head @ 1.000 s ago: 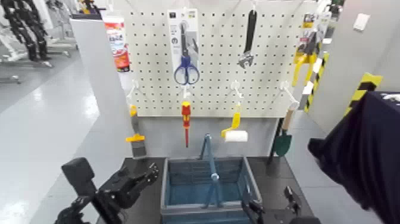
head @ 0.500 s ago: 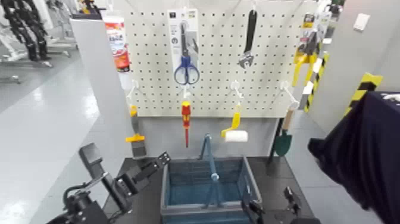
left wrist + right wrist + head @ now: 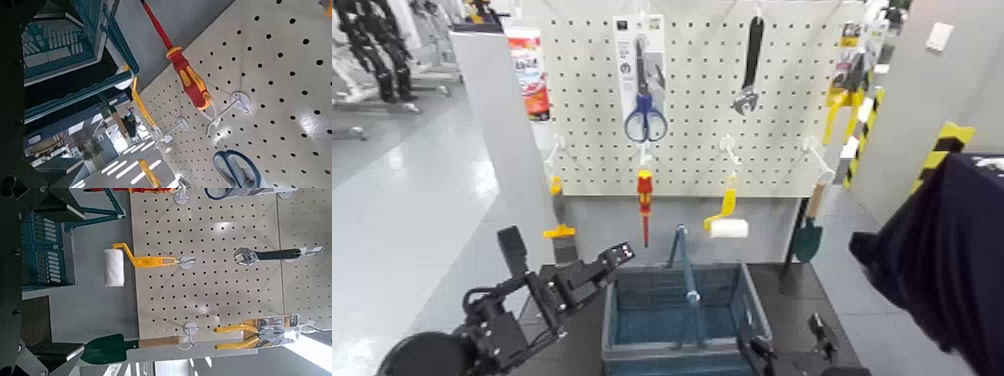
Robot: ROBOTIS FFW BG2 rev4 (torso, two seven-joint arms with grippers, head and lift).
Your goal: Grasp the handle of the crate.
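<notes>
The crate [image 3: 672, 350], blue-grey with slotted walls and a grey rim, stands on the dark table below the pegboard. Its teal handle [image 3: 685, 272] stands upright over the middle. My left gripper [image 3: 615, 255] is raised just left of the crate's back left corner, a short way from the handle and not touching it. My right gripper [image 3: 789, 343] is open and empty, low at the crate's front right. The left wrist view shows the crate [image 3: 51, 43] and handle [image 3: 116, 43]. The right wrist view shows the crate [image 3: 43, 247] and handle [image 3: 94, 219].
A pegboard [image 3: 782, 130] behind the crate holds a red-and-yellow screwdriver [image 3: 644, 198], blue scissors [image 3: 645, 120], a wrench [image 3: 749, 65], a paint roller [image 3: 727, 222], a scraper [image 3: 560, 225] and a trowel [image 3: 809, 232]. A person's dark sleeve [image 3: 942, 260] is at the right.
My left arm has risen and swung right, bringing its gripper from the table's left side up to the crate's back left corner. The right gripper and crate have not moved.
</notes>
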